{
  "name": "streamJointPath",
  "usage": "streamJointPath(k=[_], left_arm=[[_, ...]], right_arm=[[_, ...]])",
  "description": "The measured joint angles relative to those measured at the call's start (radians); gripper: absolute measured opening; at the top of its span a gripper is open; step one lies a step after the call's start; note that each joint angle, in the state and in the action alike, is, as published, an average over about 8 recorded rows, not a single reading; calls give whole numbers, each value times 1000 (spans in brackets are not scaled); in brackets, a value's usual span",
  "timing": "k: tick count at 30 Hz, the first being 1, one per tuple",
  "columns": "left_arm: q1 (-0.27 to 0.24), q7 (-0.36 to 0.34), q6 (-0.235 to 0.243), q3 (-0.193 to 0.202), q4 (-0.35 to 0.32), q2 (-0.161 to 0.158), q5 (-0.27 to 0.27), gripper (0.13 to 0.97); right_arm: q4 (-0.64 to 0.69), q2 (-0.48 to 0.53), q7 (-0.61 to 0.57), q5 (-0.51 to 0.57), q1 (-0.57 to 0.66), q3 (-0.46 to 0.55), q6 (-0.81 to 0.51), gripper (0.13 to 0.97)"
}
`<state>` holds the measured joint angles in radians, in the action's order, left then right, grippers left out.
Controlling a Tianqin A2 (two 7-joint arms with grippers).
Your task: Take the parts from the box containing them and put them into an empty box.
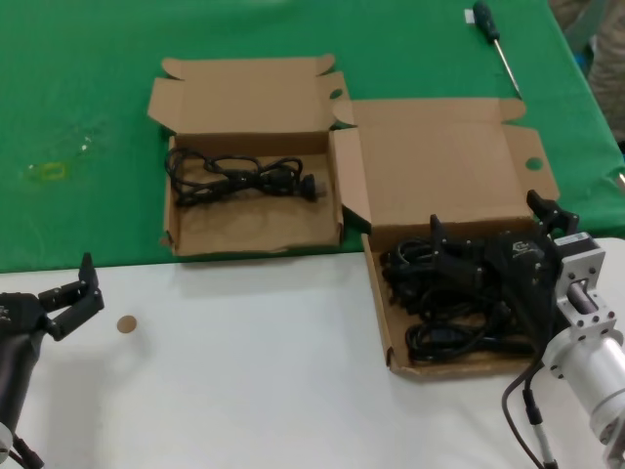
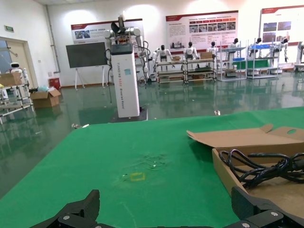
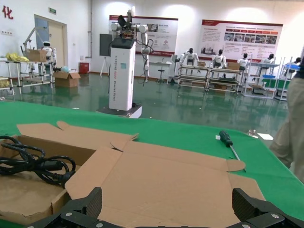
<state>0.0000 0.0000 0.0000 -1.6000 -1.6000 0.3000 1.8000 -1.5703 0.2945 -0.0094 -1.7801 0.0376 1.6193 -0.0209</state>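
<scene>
Here the right tool [image 1: 485, 256] hangs spread wide over the cords [image 1: 449, 303], gripping nothing.

A large hall is stretching out behind the work surface, its glossy dark green floor [image 2: 199, 102] reflecting the ceiling lights. White walls [image 2: 28, 28] are carrying big printed poster boards [image 3: 241, 39] with red headers. A tall white cabinet-like column [image 2: 125, 78] is standing on a low base near the middle, with a dark screen on legs [image 2: 86, 54] beside it. Metal shelving racks [image 2: 248, 59] are lining the far wall, with white humanoid figures [image 3: 191, 57] standing among them. Brown cardboard cartons [image 2: 45, 98] are sitting on the floor by a pale door [image 3: 56, 38]. Nearer, green cloth [image 1: 88, 98] is covering the far tabletop, meeting a plain white surface [image 1: 254, 371] in front.
</scene>
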Motion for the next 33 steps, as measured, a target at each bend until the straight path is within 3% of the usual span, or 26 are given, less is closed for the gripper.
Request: streamJointPath(k=[33], left_arm=[[0,0,0,0,0,0,0,966]], right_arm=[[0,0,0,0,0,0,0,966]])
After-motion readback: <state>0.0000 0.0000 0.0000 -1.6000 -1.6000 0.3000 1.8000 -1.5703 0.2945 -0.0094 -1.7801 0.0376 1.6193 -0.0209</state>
